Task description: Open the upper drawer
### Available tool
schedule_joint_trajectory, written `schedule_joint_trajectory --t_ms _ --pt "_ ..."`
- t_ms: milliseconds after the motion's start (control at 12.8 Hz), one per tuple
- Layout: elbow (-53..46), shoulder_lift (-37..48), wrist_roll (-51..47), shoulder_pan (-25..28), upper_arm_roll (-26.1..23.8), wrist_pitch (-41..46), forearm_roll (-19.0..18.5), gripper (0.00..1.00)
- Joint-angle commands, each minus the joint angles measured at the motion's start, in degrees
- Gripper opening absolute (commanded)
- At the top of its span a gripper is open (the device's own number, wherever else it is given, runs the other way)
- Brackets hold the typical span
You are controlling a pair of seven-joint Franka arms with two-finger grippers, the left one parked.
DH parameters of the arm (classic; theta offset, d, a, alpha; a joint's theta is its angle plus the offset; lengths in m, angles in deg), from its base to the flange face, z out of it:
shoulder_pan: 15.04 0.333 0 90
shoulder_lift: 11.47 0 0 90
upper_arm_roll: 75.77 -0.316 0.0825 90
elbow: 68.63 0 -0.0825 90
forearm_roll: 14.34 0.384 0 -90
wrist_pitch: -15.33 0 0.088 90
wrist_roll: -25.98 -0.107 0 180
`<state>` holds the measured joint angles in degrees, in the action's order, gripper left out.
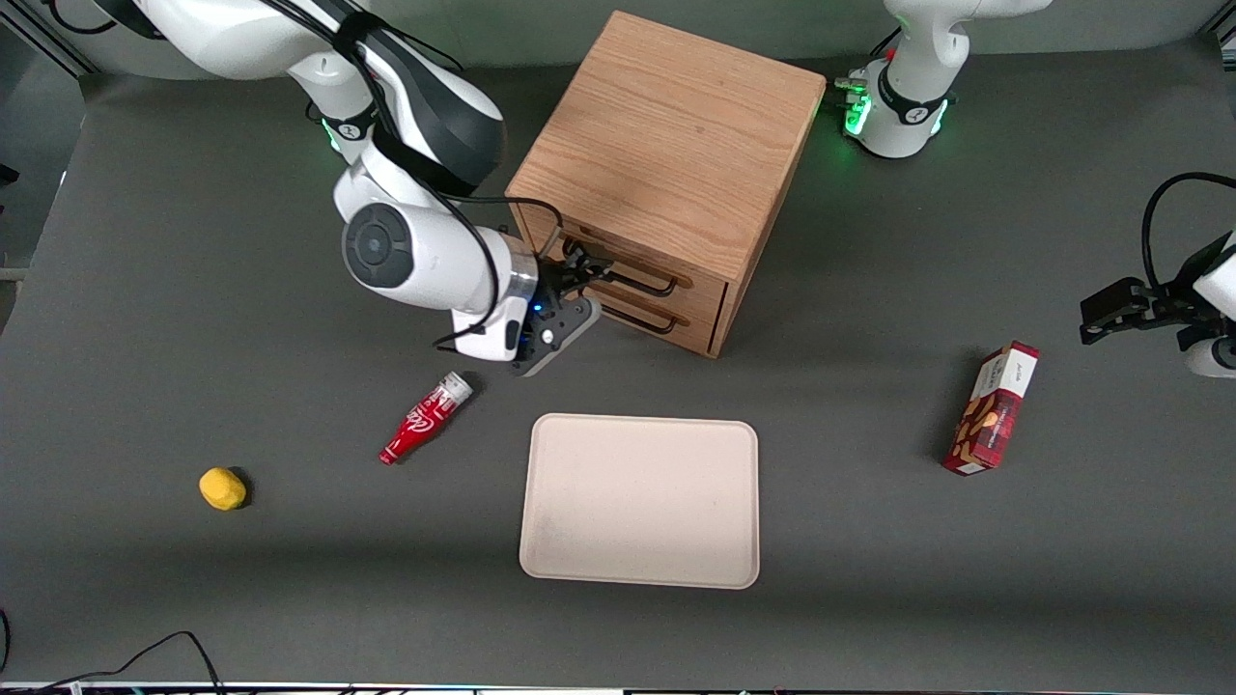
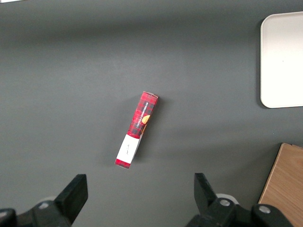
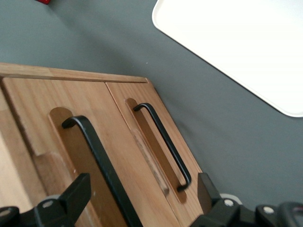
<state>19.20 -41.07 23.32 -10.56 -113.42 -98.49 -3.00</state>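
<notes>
The wooden cabinet (image 1: pixel 666 164) stands at the middle of the table. Its upper drawer (image 1: pixel 700 285) has a thin black bar handle (image 1: pixel 642 283) and looks flush with the lower drawer (image 1: pixel 690 328). My right gripper (image 1: pixel 582 270) is in front of the drawers, at the end of the handles toward the working arm. In the right wrist view the gripper (image 3: pixel 142 194) is open. The upper drawer's handle (image 3: pixel 97 153) runs between its two fingers. The lower drawer's handle (image 3: pixel 163 142) lies beside it, close to the other finger (image 3: pixel 208 189).
A cream tray (image 1: pixel 639 500) lies nearer the front camera than the cabinet. A red bottle (image 1: pixel 425 418) lies on the table just below the gripper. A yellow lump (image 1: pixel 222 488) lies toward the working arm's end. A red box (image 1: pixel 992 407) lies toward the parked arm's end.
</notes>
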Motion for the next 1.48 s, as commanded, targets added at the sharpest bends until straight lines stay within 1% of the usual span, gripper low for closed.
schedule_joint_trajectory --t_ms 0,234,390,623,779,1013,1247,1403 --pt "2.60 -0.98 0.20 0.27 -1.54 -4.20 0.79 1.00" --pt "4.71 -1.25 0.99 0.18 -1.81 -5.44 0.79 1.00" --pt "5.77 -1.07 1.26 -0.61 -2.95 -5.53 0.79 1.00" --pt "5.95 -0.28 4.68 -1.13 -2.61 -5.71 0.09 1.00" --pt "5.95 -0.01 4.78 -1.40 -2.60 -5.97 -3.76 1.00" --pt "5.95 -0.01 4.78 -1.40 -2.34 -8.51 -4.83 1.00" --pt "5.42 -0.01 4.78 -1.75 -1.82 -9.93 -8.08 1.00" --pt "4.55 -0.63 4.95 -2.98 -1.55 -10.01 -11.58 1.00"
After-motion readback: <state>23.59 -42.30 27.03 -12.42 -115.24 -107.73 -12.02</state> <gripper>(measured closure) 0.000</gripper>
